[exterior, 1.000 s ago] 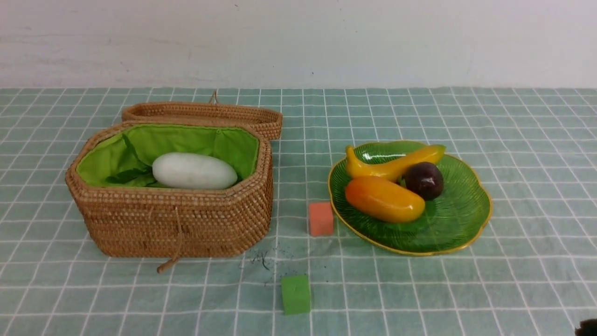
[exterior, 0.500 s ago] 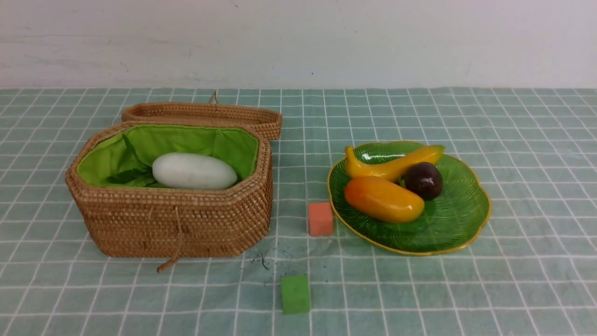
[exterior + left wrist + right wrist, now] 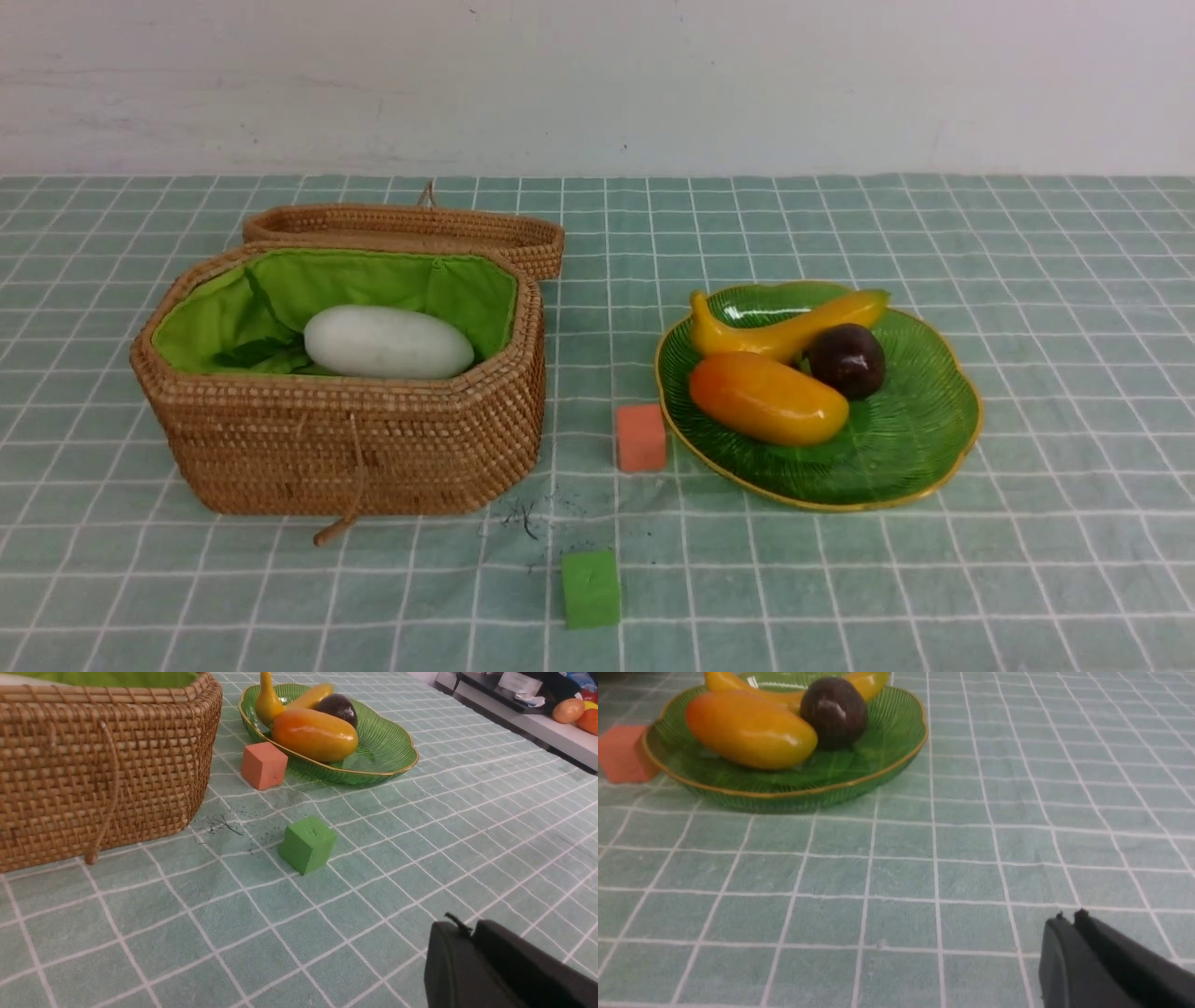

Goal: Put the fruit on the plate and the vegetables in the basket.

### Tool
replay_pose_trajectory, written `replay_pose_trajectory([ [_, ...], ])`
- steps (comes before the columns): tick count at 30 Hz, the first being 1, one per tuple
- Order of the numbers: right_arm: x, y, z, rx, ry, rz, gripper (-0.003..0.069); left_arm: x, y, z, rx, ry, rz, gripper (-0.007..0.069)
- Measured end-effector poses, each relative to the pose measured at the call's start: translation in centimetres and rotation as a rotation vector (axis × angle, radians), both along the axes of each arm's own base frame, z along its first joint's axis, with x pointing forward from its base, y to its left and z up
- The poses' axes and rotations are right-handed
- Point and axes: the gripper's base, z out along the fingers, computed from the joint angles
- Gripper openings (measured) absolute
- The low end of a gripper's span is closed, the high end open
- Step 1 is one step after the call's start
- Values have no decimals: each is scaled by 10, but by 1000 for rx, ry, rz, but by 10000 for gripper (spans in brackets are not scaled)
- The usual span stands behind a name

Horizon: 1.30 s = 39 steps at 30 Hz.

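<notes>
well, neither arm shows in the front view. the basket [image 3: 345, 439] sits at the left of that frame with its lid [image 3: 411, 229] folded back behind it, and the white radish [image 3: 388, 342] lies inside on the green lining [image 3: 373, 280], its leaves [image 3: 257, 353] toward the frame's left. no eggplant or carrot can be seen in any view. the plate [image 3: 896, 448] sits right of centre, holding the banana [image 3: 784, 329] at the back, the mango [image 3: 767, 398] in front of it and the mangosteen [image 3: 848, 360] touching both. an orange cube [image 3: 641, 437] stands just beside the plate's left rim, between plate and basket, and a green cube [image 3: 591, 588] stands nearer the camera, below the orange one in the frame. all rests on a green checked cloth [image 3: 1027, 560] covering the surface.

the left pincer [image 3: 467, 933] appears at the lower right of the left wrist view, its dark jaws pressed together with nothing between them; the green cube, basket wall and plate all lie well apart from it, toward the upper left of that frame. the right pincer [image 3: 1066, 921] appears at the lower right of the right wrist view, clenched and empty, over bare cloth; the plate with its fruit lies well apart in the upper left of that frame.
</notes>
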Motion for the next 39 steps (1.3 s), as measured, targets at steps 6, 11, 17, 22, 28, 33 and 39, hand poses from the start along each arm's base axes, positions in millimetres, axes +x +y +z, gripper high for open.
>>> replay_pose_trajectory([
  [6, -1, 0, 0, 23, 10, -7, 22, 0, 0, -1, 2, 2, 0, 59],
  [11, -1, 1, 0, 71, 14, -6, 25, 0, 0, 0, 2, 2, 0, 67],
  [17, -1, 1, 0, 74, 14, -5, 34, 0, 0, 0, 2, 2, 0, 72],
  [22, -1, 2, 0, 78, 14, -5, 35, 0, 0, 0, 2, 2, 0, 75],
  [28, -1, 2, 0, 78, 14, -5, 35, 1, 1, 0, 18, -23, 5, 81],
  [33, -1, 2, 0, 78, 14, -5, 36, 5, 5, 9, -10, -122, 118, 75],
  [39, -1, 2, 0, 78, 14, -5, 41, 13, 20, 14, -37, -187, 454, -13],
])
